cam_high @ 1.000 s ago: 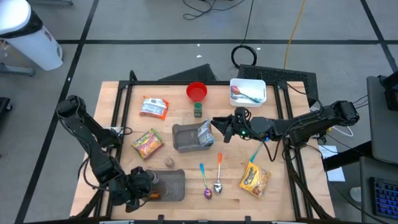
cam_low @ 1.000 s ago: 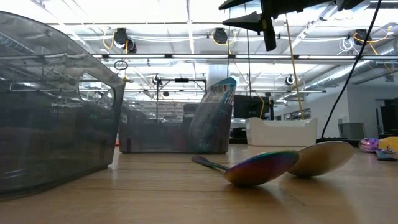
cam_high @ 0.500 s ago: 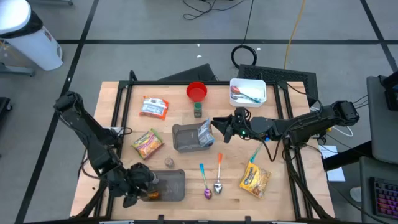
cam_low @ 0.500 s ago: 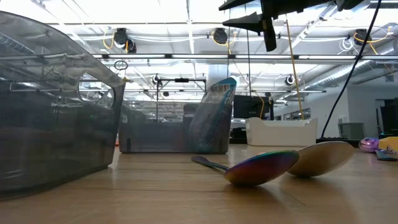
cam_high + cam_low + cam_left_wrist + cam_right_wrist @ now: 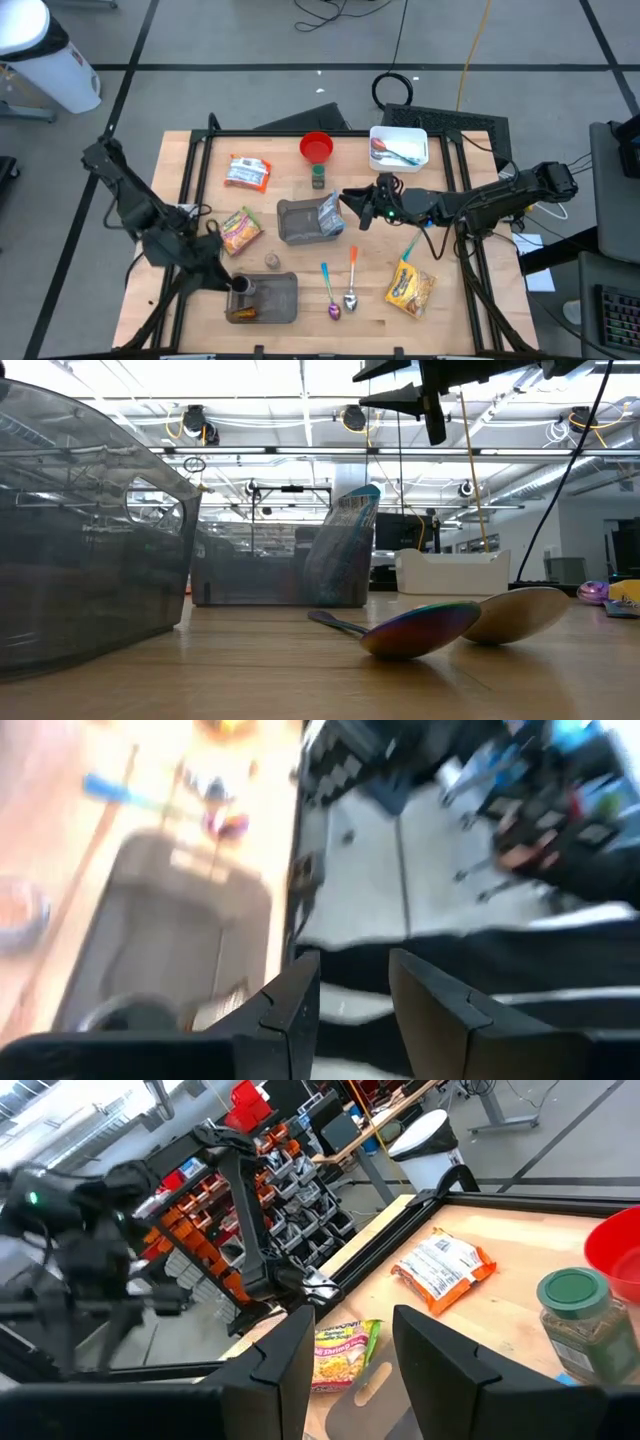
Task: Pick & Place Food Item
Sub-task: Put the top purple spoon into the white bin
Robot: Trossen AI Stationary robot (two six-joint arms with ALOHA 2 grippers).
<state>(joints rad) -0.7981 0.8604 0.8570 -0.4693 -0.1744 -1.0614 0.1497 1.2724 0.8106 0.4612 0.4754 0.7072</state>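
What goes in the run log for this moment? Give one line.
left gripper: open, empty, over grey bin | right gripper: open, empty, beside centre bin | held: nothing

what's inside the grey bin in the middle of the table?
The grey bin holds one blue-and-silver food packet, standing tilted against its right end. The rest of its floor looks bare from above. Whatever lies under the packet is covered.

The left gripper [image 5: 238, 285] is hanging over the near grey bin [image 5: 272, 299] on the desk [image 5: 180, 200], a noodle packet [image 5: 237, 229] lying just beyond it. The right gripper [image 5: 352, 203] is hovering beside a pouch [image 5: 330, 214] leaning in another grey bin [image 5: 297, 222].
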